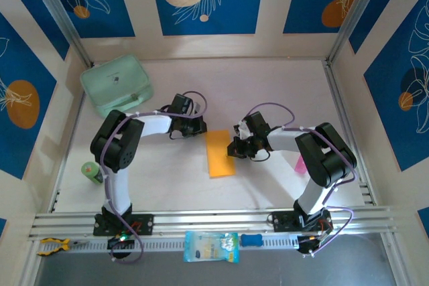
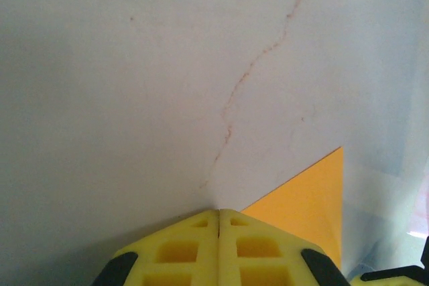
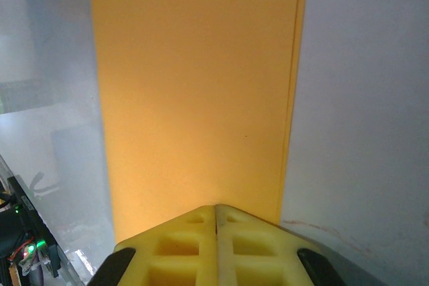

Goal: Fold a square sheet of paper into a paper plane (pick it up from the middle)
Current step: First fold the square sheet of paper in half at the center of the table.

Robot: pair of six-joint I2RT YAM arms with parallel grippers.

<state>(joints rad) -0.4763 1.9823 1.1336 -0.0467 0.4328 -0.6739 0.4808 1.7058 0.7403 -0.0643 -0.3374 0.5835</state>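
From above: thin orange-yellow paper sheet (image 1: 220,154), folded to a narrow rectangle, flat at mid-table between the arms. Left gripper (image 1: 199,125) near its far left corner, right gripper (image 1: 236,148) at its right edge. Through the left wrist camera: yellow fingers pressed together, empty, tips over bare white table (image 2: 134,98), one paper corner just beside. Through the right wrist camera: jaws likewise closed on nothing, tips over the sheet, a doubled edge down its right side.
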